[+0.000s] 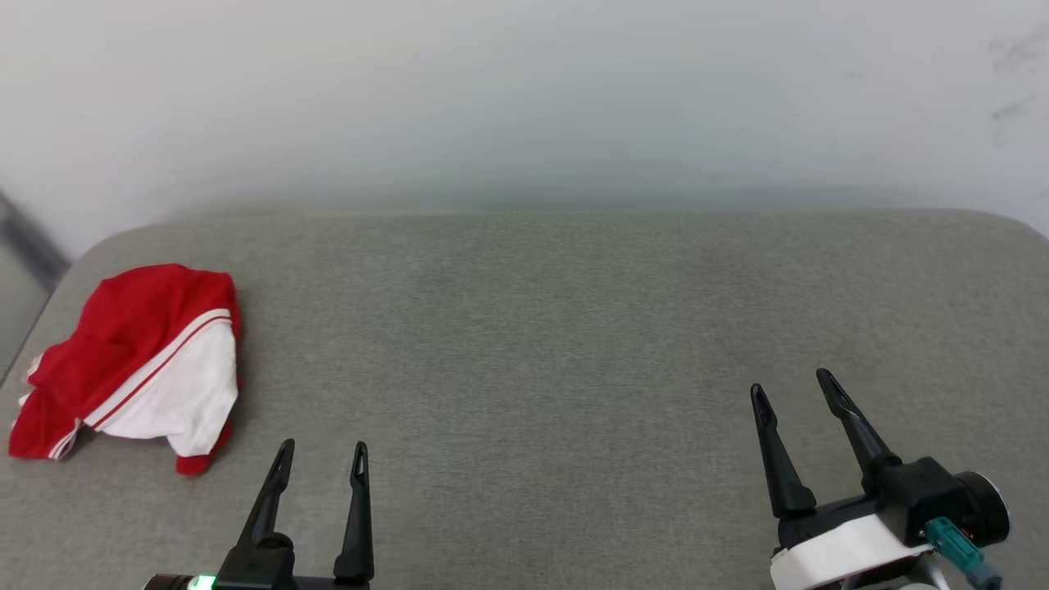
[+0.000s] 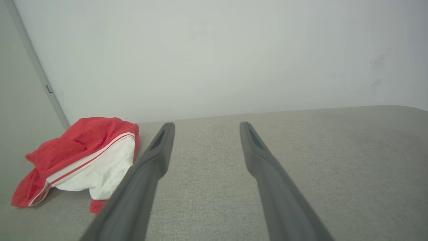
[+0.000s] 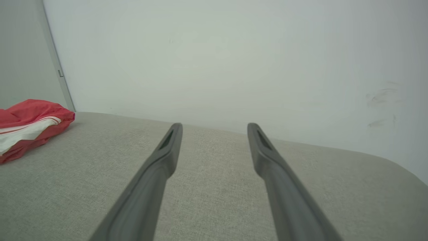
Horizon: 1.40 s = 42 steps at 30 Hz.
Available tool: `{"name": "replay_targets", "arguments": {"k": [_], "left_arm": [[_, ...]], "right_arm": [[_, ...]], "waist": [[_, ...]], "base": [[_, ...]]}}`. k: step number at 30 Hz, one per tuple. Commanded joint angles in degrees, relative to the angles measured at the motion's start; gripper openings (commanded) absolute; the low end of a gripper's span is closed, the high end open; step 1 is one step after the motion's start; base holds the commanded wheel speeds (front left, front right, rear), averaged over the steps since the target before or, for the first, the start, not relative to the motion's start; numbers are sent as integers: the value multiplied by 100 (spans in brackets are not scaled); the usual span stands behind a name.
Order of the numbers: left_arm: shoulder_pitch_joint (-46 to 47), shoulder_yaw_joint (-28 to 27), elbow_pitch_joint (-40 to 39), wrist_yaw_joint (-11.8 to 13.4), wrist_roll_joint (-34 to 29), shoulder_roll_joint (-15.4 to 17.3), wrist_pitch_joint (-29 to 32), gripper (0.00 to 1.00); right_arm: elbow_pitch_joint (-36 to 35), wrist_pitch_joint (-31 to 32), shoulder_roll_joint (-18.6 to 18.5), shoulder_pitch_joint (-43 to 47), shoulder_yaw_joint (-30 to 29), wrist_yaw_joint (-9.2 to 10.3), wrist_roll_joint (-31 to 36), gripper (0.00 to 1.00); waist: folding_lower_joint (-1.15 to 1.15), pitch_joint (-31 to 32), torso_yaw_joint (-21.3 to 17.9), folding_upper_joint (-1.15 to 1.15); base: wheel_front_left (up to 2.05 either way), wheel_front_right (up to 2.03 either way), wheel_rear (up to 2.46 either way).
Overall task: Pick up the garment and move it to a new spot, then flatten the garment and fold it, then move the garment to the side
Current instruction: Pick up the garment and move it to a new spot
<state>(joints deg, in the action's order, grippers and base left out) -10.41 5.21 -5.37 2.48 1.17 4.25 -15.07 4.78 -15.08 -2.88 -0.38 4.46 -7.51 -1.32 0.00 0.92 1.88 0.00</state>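
Left tool (image 1: 324,447) parted, garment (image 1: 131,360) crumpled near it, right tool (image 1: 789,381) parted

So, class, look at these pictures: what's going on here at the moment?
A two-armed robot faces a grey padded table. A red and white shirt lies crumpled in a heap at the table's left end, not yet picked up. The left jaws and right jaws are both open and empty over the near edge. The left jaws are closer to the shirt but not touching it.
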Motion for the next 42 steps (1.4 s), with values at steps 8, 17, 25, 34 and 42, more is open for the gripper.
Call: {"name": "replay_targets", "arguments": {"k": [8, 17, 25, 34, 42], "left_arm": [[-43, -131, 42, -104, -3, -27, -16, 100], [-188, -311, -14, -144, -61, -13, -16, 100], [-264, -403, -57, -182, -80, 3, -16, 100], [-331, -415, -108, -218, -109, 44, -16, 100], [-317, -428, -135, -212, -102, 46, -16, 100]], "right_arm": [[-4, -14, 4, 191, 65, 4, -70, 100], [5, -14, 3, 243, 295, 4, -87, 100], [-2, -14, 4, 298, 458, 4, -167, 100], [-14, -14, 3, 289, 595, 4, -231, 100], [-3, -14, 4, 265, 596, 4, -312, 100]], "waist": [[0, 83, 777, 0], [0, 165, 1601, 0], [0, 223, 2135, 0], [0, 254, 2408, 0], [0, 254, 2420, 0]], "base": [[0, 0, 0], [0, 0, 0], [0, 0, 0], [0, 0, 0], [0, 0, 0]]}}
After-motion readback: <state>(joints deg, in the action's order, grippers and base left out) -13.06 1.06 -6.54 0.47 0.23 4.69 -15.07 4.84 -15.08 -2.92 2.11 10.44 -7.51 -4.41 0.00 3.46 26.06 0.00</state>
